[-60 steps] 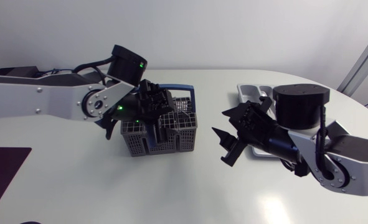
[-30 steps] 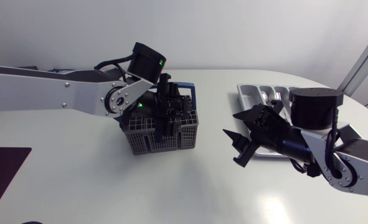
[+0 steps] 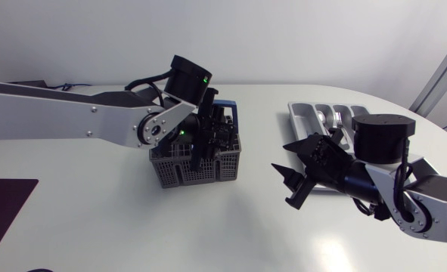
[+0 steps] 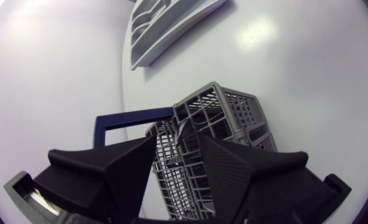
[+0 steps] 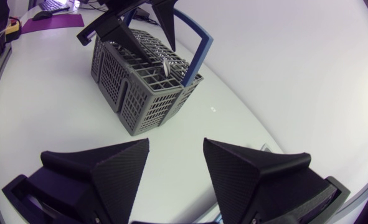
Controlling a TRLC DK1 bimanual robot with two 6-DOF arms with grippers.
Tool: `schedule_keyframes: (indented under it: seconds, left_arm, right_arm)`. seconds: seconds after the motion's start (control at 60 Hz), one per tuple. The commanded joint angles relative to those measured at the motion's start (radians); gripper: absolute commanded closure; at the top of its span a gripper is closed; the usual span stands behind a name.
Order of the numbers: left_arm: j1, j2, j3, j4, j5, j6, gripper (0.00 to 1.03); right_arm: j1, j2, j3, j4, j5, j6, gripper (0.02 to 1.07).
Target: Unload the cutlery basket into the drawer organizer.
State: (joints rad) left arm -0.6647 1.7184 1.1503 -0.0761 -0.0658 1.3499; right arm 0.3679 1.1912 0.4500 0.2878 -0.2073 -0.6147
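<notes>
The grey cutlery basket (image 3: pixel 179 168) with a blue handle (image 3: pixel 231 110) stands at mid-table. My left gripper (image 3: pixel 205 142) points down into its top, and its fingers stand partly apart. In the left wrist view the basket (image 4: pixel 230 112) lies under my left gripper (image 4: pixel 176 155), with a silvery cutlery handle (image 4: pixel 182 132) just beyond the gap; no touch shows. My right gripper (image 3: pixel 287 175) hovers open and empty between the basket and the grey drawer organizer (image 3: pixel 305 113). From the right wrist, my right gripper (image 5: pixel 176 152) faces the basket (image 5: pixel 143 93), where a metal piece (image 5: pixel 166 65) sticks up.
The organizer at the right rear holds some cutlery (image 3: pixel 333 118) in its compartments, and its near end is hidden by my right arm. A dark purple mat (image 3: pixel 0 208) lies at the table's left front edge.
My left arm swung right over the basket and its gripper stayed about as high while its fingers narrowed. My right gripper drew back to the right, toward the organizer.
</notes>
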Motion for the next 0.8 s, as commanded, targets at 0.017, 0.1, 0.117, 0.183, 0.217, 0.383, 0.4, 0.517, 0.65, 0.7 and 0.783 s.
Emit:
schedule_keyframes:
  seconds: [0.017, 0.1, 0.117, 0.183, 0.217, 0.383, 0.4, 0.517, 0.65, 0.7, 0.783]
  left_arm:
    - [-0.012, 0.037, 0.015, 0.006, -0.011, 0.057, 0.58]
    - [-0.015, 0.043, 0.022, 0.007, -0.011, 0.069, 0.6]
    - [-0.016, 0.044, 0.022, 0.007, -0.012, 0.072, 0.6]
    - [-0.016, 0.055, 0.025, 0.009, -0.017, 0.083, 0.61]
    - [-0.015, 0.063, 0.028, 0.009, -0.023, 0.092, 0.62]
    - [-0.019, 0.067, 0.04, 0.018, -0.026, 0.097, 0.81]
    - [-0.019, 0.067, 0.042, 0.018, -0.026, 0.097, 0.83]
    - [-0.024, 0.067, 0.045, 0.021, -0.026, 0.094, 0.92]
    - [-0.03, 0.067, 0.049, 0.021, -0.026, 0.091, 1.0]
    - [-0.032, 0.067, 0.049, 0.021, -0.026, 0.091, 1.0]
    - [-0.03, 0.067, 0.06, 0.013, -0.026, 0.092, 1.0]
  right_arm:
    - [-0.014, 0.001, -0.031, 0.008, -0.007, -0.014, 0.42]
    - [-0.014, -0.001, -0.04, 0.014, -0.007, -0.014, 0.42]
    - [-0.015, -0.001, -0.042, 0.017, -0.007, -0.014, 0.42]
    - [-0.014, -0.002, -0.045, 0.017, -0.007, -0.014, 0.42]
    - [-0.017, -0.004, -0.047, 0.019, -0.007, -0.014, 0.42]
    - [-0.018, 0.001, -0.051, 0.019, -0.009, -0.013, 0.42]
    - [-0.018, 0.001, -0.053, 0.019, -0.009, -0.014, 0.42]
    - [-0.018, 0.007, -0.059, 0.037, -0.007, -0.014, 0.42]
    - [-0.018, 0.015, -0.062, 0.045, -0.007, -0.016, 0.42]
    - [-0.018, 0.015, -0.063, 0.044, -0.009, -0.014, 0.42]
    - [-0.02, 0.011, -0.068, 0.045, -0.007, -0.014, 0.42]
